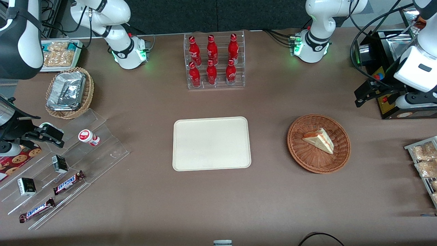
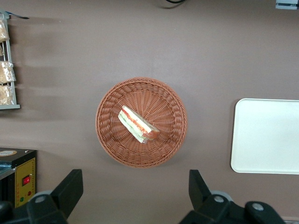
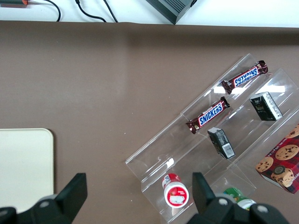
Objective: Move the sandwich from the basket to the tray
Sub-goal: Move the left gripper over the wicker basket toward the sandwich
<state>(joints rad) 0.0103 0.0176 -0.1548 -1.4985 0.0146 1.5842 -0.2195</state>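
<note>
The sandwich [image 2: 138, 125] lies in the basket [image 2: 112, 100], which sits on the table beside the tray [image 2: 266, 135]. The gripper [image 2: 135, 196] hovers above the basket, wide open and empty. Likely light, soft, squashable — best pinched gently across its flat bread faces.

A brown table [image 1: 218, 205] fills the scene under even indoor light. A dark panel [image 1: 218, 15] runs along its edge farthest from the front camera.
</note>
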